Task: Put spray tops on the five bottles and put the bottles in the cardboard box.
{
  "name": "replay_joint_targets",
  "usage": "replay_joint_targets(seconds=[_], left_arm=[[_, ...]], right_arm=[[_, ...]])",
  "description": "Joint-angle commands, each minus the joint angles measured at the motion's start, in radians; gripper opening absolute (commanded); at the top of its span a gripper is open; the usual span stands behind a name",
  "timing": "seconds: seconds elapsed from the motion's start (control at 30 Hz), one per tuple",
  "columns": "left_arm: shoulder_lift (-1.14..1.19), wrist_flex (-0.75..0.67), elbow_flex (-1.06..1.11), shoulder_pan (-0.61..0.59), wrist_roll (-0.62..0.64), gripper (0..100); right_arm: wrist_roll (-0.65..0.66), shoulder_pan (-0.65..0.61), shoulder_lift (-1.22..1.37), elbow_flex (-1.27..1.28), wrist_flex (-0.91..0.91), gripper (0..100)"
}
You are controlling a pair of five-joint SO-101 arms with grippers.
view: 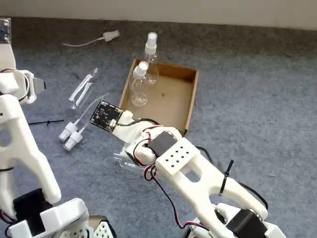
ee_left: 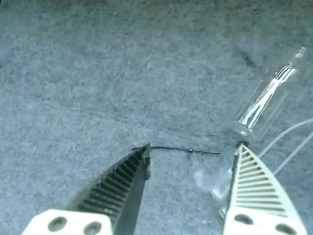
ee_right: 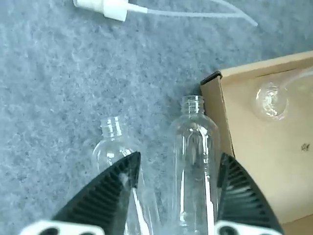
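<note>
R jaws spread, empty, over 2 uncapped bottles (ee_right: 195, 161) by box (ee_right: 264, 166); L jaws spread, empty, over zip-tie (ee_left: 181, 149).

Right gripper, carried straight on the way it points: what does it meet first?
Probably the uncapped clear bottle lying between the right gripper's open jaws; the cardboard box corner sits beyond. Depth is unclear.

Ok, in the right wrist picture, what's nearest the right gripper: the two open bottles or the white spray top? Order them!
1. The open bottle beside the cardboard box: between the right gripper's fingers.
2. The other open bottle: next to one finger, away from the box.
3. The white spray top: farthest, out ahead.
</note>
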Motion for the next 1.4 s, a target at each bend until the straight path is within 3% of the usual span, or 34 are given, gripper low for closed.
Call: replay_joint_targets(seconds=[0.0,0.37,1.37], left_arm=[[0.019,0.003,-0.054,-0.013,-0.008,26],[0.076,-0.005,-0.054,-0.024,-0.009,26],[0.076,-0.009,-0.053,-0.024,-0.008,26]], right_arm=[[0.012,0.019,0.039,-0.008,-0.019,21.0],[0.006,0.042,0.260,-0.268,0.087,21.0],[0.006,0.058,0.268,-0.219,0.082,21.0]])
